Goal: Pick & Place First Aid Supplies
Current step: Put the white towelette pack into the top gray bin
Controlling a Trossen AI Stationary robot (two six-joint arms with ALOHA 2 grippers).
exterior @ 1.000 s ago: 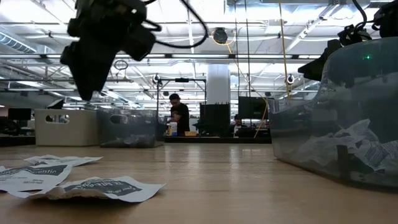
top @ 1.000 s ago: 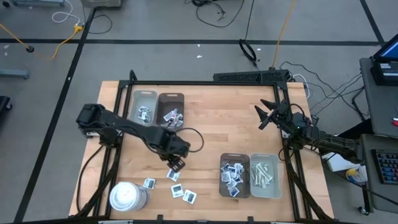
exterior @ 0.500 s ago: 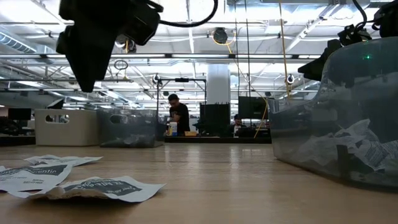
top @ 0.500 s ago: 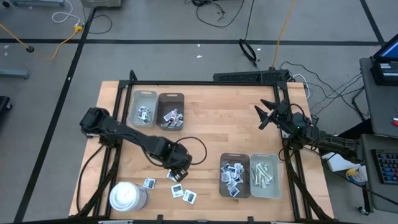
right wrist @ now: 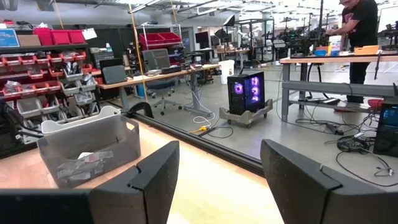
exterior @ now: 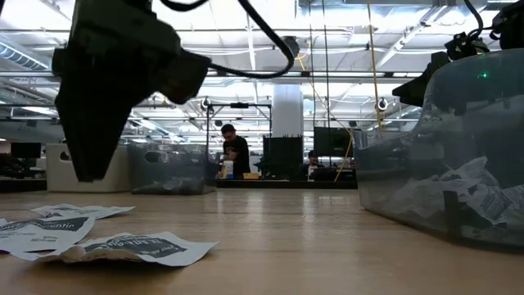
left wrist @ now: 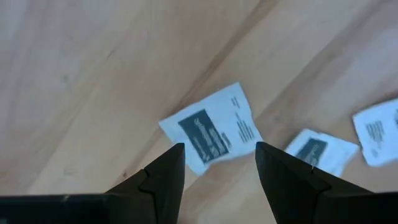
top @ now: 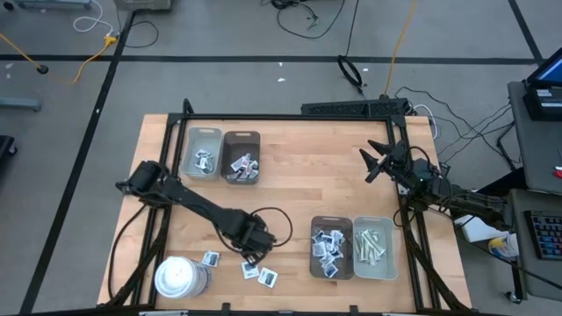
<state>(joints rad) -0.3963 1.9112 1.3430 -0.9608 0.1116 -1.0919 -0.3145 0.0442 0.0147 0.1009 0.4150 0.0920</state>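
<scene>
Two dark fingers of the left gripper stand parted with nothing between them, straddling from above a single white packet that lies flat on the wooden table. Over the last second this gripper has travelled from near the table's middle toward 6 o'clock and dropped lower, so it now hangs over the loose packets at the near edge; in the low view its dark bulk has sunk closer to the boards. That reads as the approach to a pick: the packet is lined up between the open jaws, and a short descent and a squeeze would seem to be what remains. Seen closely, the packet is a thin square sachet, white with a dark-blue printed block and fine lines of text, lying slightly askew. Another packet sits just beside it at about 4 o'clock, with more scattered near the white cylinder. Beyond, trays at 11 o'clock and at 5 o'clock already hold supplies. Out at 3 o'clock the right gripper has not moved, waiting above the table just inside its right edge with its fingers wide and empty.
</scene>
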